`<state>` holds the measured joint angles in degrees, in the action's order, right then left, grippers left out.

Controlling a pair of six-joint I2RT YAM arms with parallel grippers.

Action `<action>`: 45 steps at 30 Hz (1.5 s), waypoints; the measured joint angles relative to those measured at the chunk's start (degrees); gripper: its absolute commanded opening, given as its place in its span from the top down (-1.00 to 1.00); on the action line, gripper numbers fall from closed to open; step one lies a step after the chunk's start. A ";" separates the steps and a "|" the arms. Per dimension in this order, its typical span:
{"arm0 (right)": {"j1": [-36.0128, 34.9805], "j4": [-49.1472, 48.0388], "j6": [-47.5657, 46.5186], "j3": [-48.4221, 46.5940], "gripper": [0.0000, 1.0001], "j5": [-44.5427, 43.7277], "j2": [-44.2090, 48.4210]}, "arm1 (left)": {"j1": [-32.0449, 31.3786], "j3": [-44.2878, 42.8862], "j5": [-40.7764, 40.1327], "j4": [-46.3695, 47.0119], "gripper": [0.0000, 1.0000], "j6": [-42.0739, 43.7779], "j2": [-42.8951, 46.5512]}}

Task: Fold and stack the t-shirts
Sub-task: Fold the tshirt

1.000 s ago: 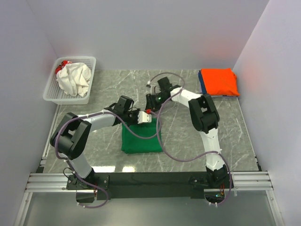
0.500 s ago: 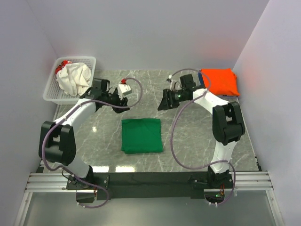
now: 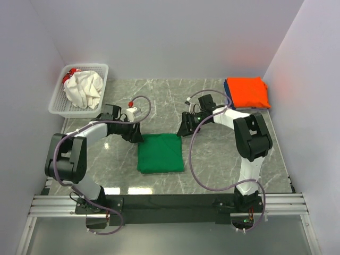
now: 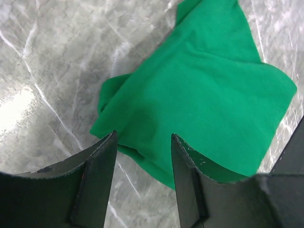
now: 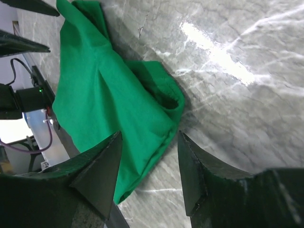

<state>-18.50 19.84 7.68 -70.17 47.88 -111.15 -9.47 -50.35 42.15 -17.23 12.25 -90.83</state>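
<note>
A folded dark green t-shirt (image 3: pixel 160 153) lies flat in the middle of the table. My left gripper (image 3: pixel 137 136) is open and low at its far left corner; the left wrist view shows the green cloth (image 4: pixel 209 104) just beyond the open fingers. My right gripper (image 3: pixel 183 129) is open and low at its far right corner; the right wrist view shows the shirt's edge (image 5: pixel 114 95) between and ahead of the fingers. A folded bright orange t-shirt (image 3: pixel 247 92) lies on a blue one (image 3: pixel 227 91) at the back right. A cream-white shirt (image 3: pixel 84 88) sits crumpled in the basket.
The white lattice basket (image 3: pixel 102 74) stands at the back left, with something red (image 3: pixel 67 78) under the white cloth. Grey walls close in the table on three sides. The arms' cables loop over the table around the green shirt.
Both grippers have moved apart to the green shirt's far corners. The shirt has not moved.
</note>
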 measured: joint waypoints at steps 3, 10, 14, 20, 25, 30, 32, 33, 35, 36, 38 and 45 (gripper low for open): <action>-0.85 -0.63 0.15 -0.17 0.00 -0.07 -1.31 | 0.17 -0.02 -0.44 1.55 -0.07 -2.23 -2.14; -1.66 -0.81 -0.35 -0.98 0.70 -1.44 -4.02 | 0.42 -1.11 -2.54 3.28 0.34 -4.81 -6.64; -1.66 -0.52 -1.20 -2.38 1.00 -3.19 -4.00 | 0.46 -3.74 -4.55 3.10 0.53 -5.05 -10.25; -2.01 -0.68 -1.99 -5.46 1.00 -6.99 -3.28 | 0.55 -8.09 -5.51 2.84 0.67 -4.98 -13.84; -2.64 -1.22 -2.99 -6.84 1.00 -10.34 -3.89 | 0.55 -11.43 -5.60 2.78 0.72 -5.09 -16.59; -3.17 -1.49 -2.27 -8.41 1.00 -14.10 -7.87 | 0.70 -15.32 -6.32 2.73 0.74 -5.90 -19.41; -3.17 -1.88 -1.57 -8.81 1.00 -14.71 -8.07 | 0.96 -17.05 -6.58 2.75 0.53 -5.99 -20.46; -3.17 -1.99 -1.29 -9.11 0.99 -15.32 -8.04 | 1.07 -17.51 -6.67 2.78 0.46 -6.05 -20.68; -3.17 -2.23 -1.05 -9.44 0.92 -16.04 -8.02 | 1.99 -18.49 -6.60 2.73 0.28 -5.92 -20.83; -3.10 -2.34 -0.87 -9.49 0.69 -16.41 -7.87 | 2.69 -18.47 -6.34 2.75 0.23 -5.92 -20.55; -2.82 -2.21 -0.04 -9.49 0.29 -16.85 -7.23 | 4.17 -18.34 -5.62 2.67 0.17 -6.16 -19.58; -1.70 -3.69 3.61 -6.99 -0.21 -16.83 0.96 | 6.51 -17.09 1.44 5.60 0.07 -12.57 -9.31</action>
<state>-20.21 16.14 11.29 -77.17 31.05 -110.19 -2.96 -67.44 43.59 -11.64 -0.32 -100.14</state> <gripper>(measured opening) 0.588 0.456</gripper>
